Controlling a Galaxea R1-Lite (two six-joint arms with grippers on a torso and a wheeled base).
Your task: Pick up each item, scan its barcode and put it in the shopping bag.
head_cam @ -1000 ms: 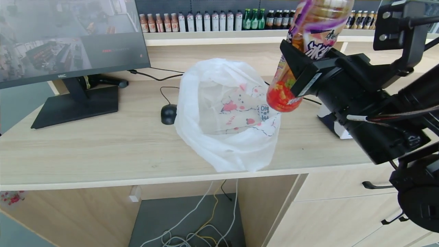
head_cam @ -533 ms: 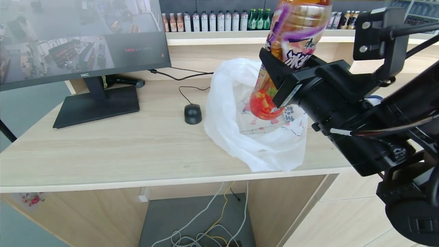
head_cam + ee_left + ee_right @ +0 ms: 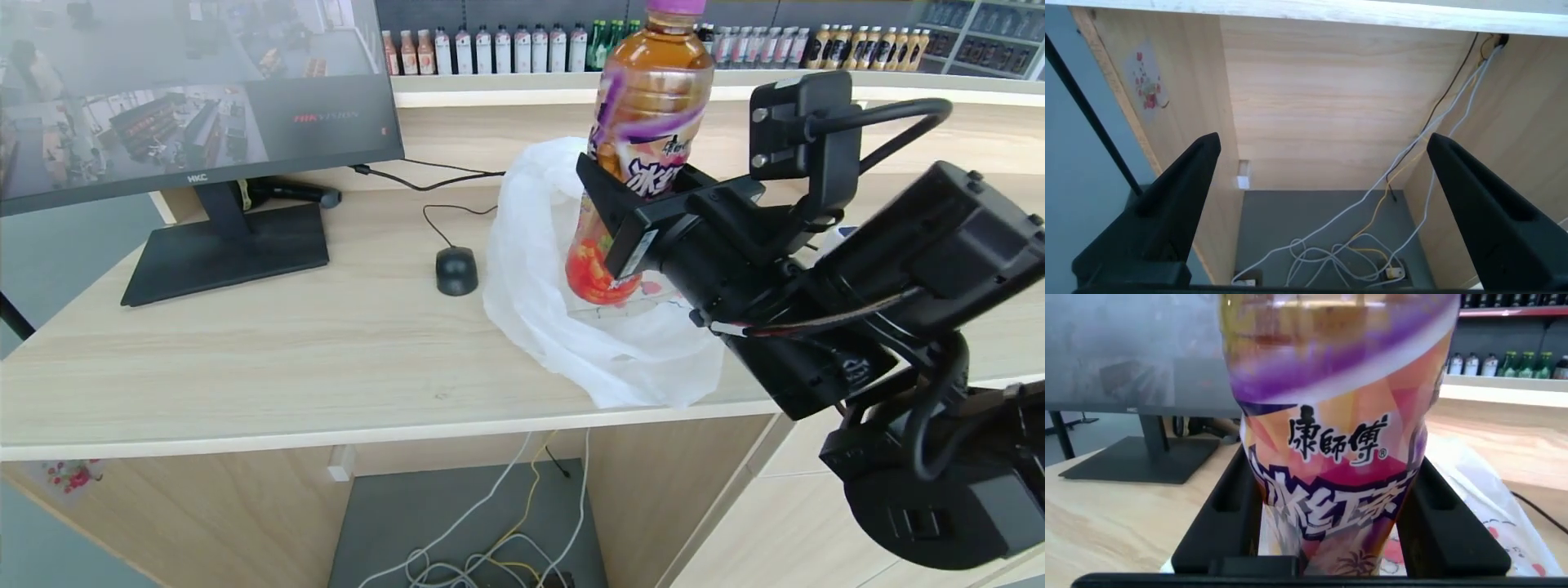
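A tea bottle (image 3: 642, 155) with a purple cap and a purple, pink and red label stands upright in my right gripper (image 3: 645, 208), which is shut on its middle. It hangs above the mouth of the white shopping bag (image 3: 563, 302) on the wooden counter (image 3: 286, 343), its red base just over the opening. In the right wrist view the bottle (image 3: 1339, 433) sits between the black fingers (image 3: 1221, 514) with the bag (image 3: 1490, 498) behind. My left gripper (image 3: 1323, 212) is open below the counter, facing the floor cables.
A monitor (image 3: 188, 90) on a black stand is at the back left, with a black mouse (image 3: 455, 270) beside the bag. Behind the counter runs a shelf of bottles (image 3: 506, 49). Loose cables (image 3: 490, 539) lie under the desk.
The camera has shifted. My right gripper has carried the bottle from beside the bag's right edge to over its mouth and lowered it, turning it more upright.
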